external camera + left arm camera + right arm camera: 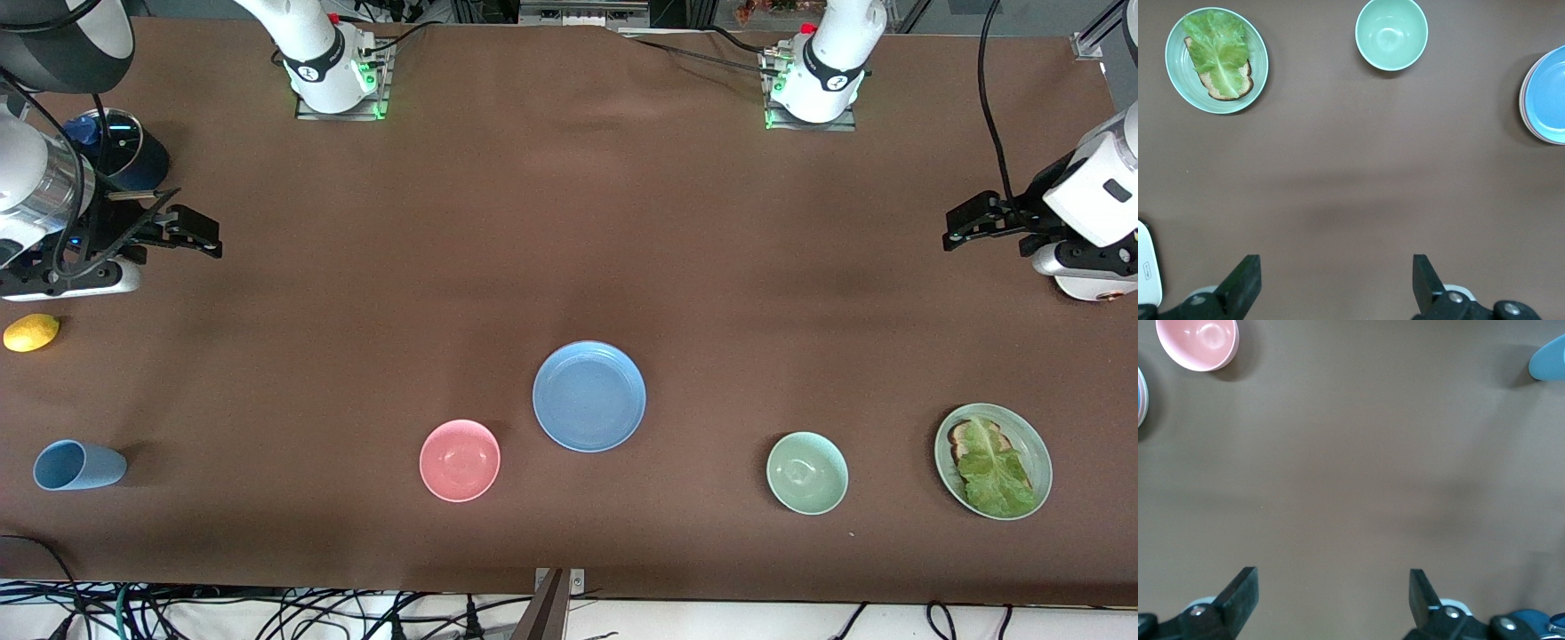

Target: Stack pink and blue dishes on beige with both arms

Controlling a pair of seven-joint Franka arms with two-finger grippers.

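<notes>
The blue plate (589, 396) lies flat near the middle of the table as the top of a stack. In the left wrist view a thin pink rim (1523, 100) shows under the blue plate (1550, 93). The pink plate's face and the beige plate are hidden beneath it. My right gripper (191, 233) hangs open and empty over the right arm's end of the table, its fingertips (1245, 581) wide apart above bare cloth. At the left arm's end, my left gripper (965, 222) is open too and holds nothing, well away from the stack.
A pink bowl (460, 460) sits beside the stack, nearer the camera. A green bowl (807, 473) and a pale green plate with bread and lettuce (993, 460) stand toward the left arm's end. A tipped blue cup (78, 465) and a lemon (31, 332) lie at the right arm's end.
</notes>
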